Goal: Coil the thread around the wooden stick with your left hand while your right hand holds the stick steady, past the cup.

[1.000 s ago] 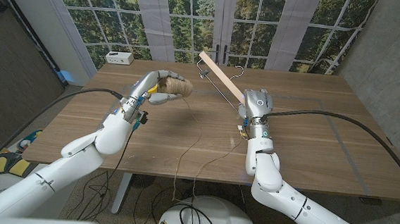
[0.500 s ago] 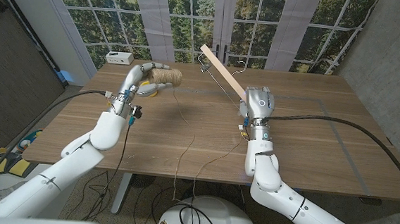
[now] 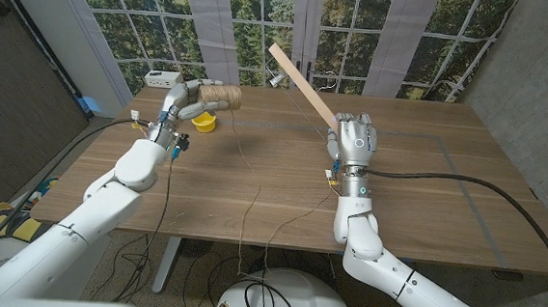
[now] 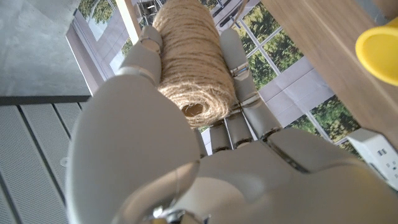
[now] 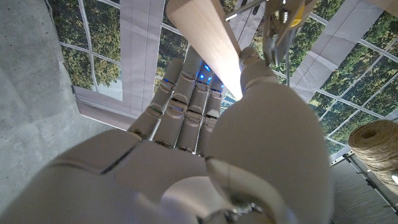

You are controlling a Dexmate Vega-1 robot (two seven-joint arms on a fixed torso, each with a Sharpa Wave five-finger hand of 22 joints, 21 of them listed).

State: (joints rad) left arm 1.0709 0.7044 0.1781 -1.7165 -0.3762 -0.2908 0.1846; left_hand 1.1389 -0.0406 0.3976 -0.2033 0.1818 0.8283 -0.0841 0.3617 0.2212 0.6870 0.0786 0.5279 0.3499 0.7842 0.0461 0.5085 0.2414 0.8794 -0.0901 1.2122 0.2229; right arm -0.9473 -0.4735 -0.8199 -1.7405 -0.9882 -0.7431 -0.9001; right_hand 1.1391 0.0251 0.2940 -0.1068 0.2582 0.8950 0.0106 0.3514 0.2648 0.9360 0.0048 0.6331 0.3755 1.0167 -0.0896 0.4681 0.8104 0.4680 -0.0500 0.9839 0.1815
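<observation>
Your left hand (image 3: pixel 183 99), gripping the twine spool (image 3: pixel 222 97), is above the yellow cup (image 3: pixel 204 121); your right hand (image 3: pixel 352 140) clasps the wooden stick (image 3: pixel 303 83).

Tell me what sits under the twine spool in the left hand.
Below the twine spool held up by the left hand sits a yellow cup on the table. The cup's inside is partly visible.

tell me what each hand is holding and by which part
The left hand grips the twine spool around its wound body. The right hand grips the wooden stick at its lower end.
</observation>
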